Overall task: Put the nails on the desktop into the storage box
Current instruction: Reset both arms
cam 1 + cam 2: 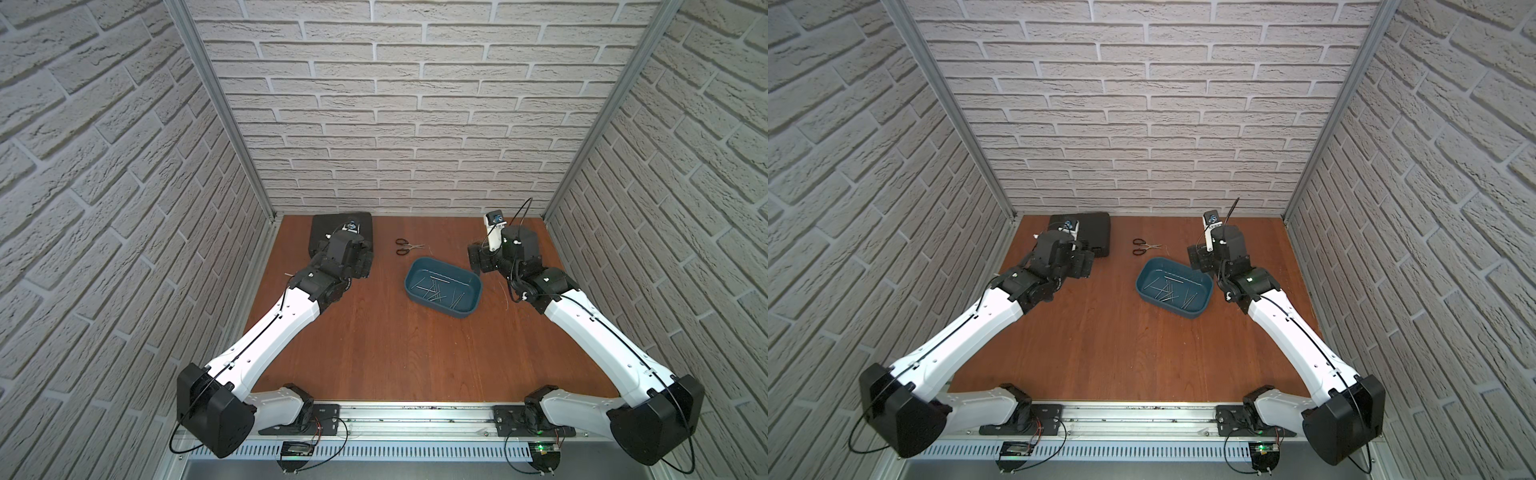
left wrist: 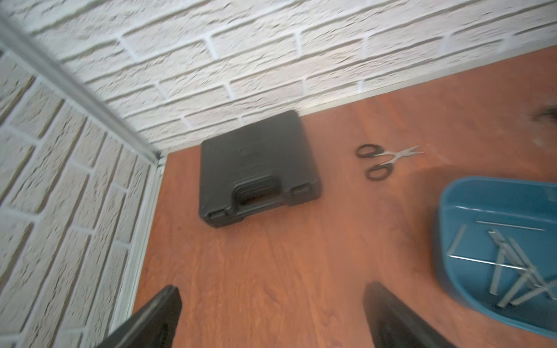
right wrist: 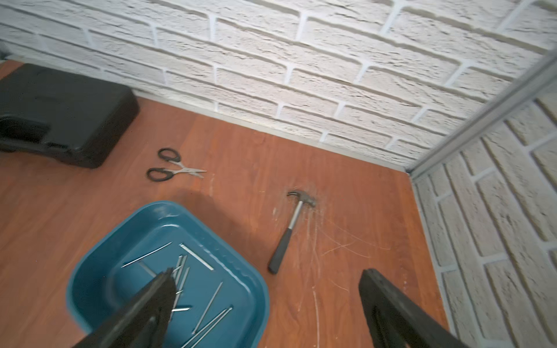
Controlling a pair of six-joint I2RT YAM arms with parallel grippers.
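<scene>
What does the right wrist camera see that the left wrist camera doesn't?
Only the right wrist view shows the whole hammer, lying on the desktop near the storage box. Only the left wrist view shows the whole black case; the right wrist view cuts it off. Both show the scissors and the storage box with the nails in it.

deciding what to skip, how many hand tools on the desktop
2: scissors between the black case and storage box; hammer beside the box, shown in the right wrist view. More may be hidden.
</scene>
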